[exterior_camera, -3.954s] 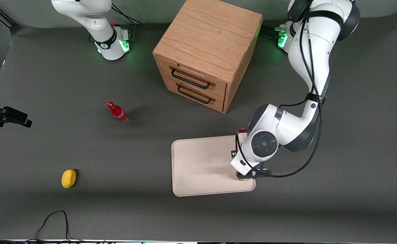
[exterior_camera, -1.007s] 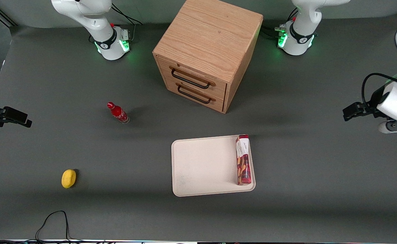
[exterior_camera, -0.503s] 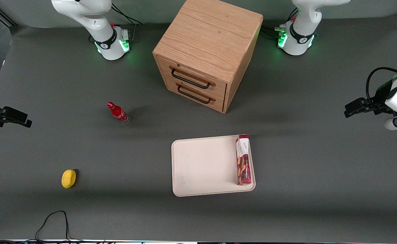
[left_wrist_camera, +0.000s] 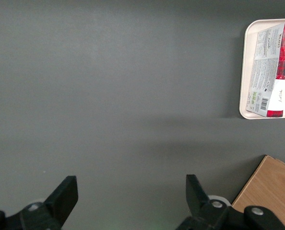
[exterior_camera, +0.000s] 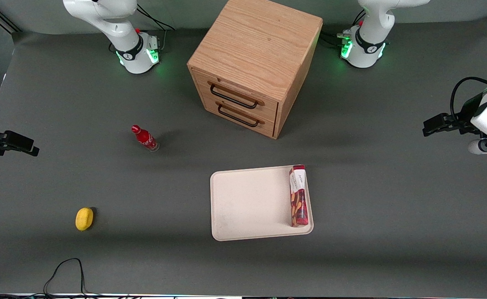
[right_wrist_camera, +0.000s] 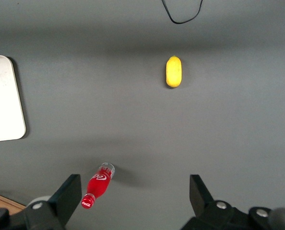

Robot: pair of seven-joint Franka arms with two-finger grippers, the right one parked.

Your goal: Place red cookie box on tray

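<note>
Now box (exterior_camera: 298,196) on tray (exterior_camera: 247,203), hand (left_wrist_camera: 128,203) apparently open.

No text legible. Red cookie box (left_wrist_camera: 271,70) carries a barcode and fine print, unreadable; red bottle (right_wrist_camera: 98,185) has white script logo, unreadable. End effector (left_wrist_camera: 128,196) above bare table, unmarked.

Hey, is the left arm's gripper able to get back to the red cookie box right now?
Probably yes: the gripper is open, off toward the working arm's end, with only bare table between it and the red cookie box on the tray.
</note>
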